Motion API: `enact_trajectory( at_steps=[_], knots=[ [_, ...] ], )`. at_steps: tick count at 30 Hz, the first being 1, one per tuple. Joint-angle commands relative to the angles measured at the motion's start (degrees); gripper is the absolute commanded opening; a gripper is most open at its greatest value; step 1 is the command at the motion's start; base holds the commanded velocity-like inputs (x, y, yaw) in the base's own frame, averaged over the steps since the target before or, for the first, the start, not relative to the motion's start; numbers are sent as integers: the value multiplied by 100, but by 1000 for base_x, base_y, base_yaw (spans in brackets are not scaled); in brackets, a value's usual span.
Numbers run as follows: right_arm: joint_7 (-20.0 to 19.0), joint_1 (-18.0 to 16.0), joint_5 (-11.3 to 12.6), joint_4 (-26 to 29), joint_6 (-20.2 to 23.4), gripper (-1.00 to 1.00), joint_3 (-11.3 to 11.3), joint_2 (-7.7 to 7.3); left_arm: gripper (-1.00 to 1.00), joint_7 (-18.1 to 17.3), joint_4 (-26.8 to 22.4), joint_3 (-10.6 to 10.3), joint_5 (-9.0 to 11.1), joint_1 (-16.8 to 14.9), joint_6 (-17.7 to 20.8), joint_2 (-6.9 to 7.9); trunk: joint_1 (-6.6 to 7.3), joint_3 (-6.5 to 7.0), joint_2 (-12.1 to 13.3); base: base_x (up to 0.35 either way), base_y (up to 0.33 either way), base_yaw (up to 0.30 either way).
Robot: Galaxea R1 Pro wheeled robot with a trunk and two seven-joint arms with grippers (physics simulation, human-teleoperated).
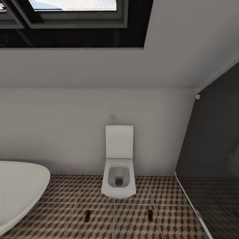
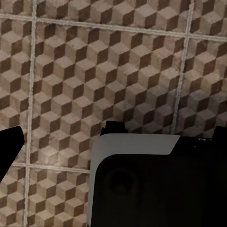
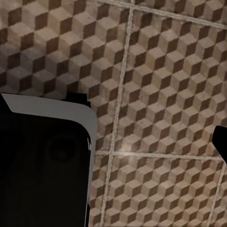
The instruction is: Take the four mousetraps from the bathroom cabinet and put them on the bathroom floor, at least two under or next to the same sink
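Two mousetraps [image 1: 87, 216] [image 1: 150, 214] lie on the bathroom floor [image 1: 132, 222] before a toilet [image 1: 119, 179]; remaining traps belong beside the sink. Both jaws are open.

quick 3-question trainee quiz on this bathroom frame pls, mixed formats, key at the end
1. True or false: the toilet has its lid raised.
2. Multiple choice: where do the two mousetraps lie in the head view? A) inside the bathtub B) on the bathroom floor, in front of the toilet C) on the toilet's rim
3. Fill in: the white rounded fixture at the head view's left edge is the ____.

Key
1. True: the lid stands upright against the wall and the bowl is open.
2. B: one lies left of the toilet's line, one right, both on the cube-pattern tiles.
3. Bathtub.
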State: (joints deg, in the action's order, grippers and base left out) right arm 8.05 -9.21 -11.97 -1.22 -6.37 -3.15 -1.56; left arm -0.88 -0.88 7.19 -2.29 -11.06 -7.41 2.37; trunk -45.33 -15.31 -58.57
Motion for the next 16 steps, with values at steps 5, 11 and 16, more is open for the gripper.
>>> enact_trajectory(
  at_steps=[5, 11, 16],
  knots=[
    [21, -9, -68, -27, -25, 100, -36, -1, 100, -9, 6, 39, -25, -5, -28, 3, 0, -7, -5, 0, 0, 0],
    [21, -8, -80, -21, -29, 100, -29, -5, 100, -9, 8, 30, -25, -4, -32, 7, 0, -7, -5, 0, 0, 0],
    [21, -10, -79, -19, -30, 100, -28, -3, 100, -9, 6, 34, -26, -2, -32, 8, 0, -7, -5, 0, 0, 0]
  ],
)
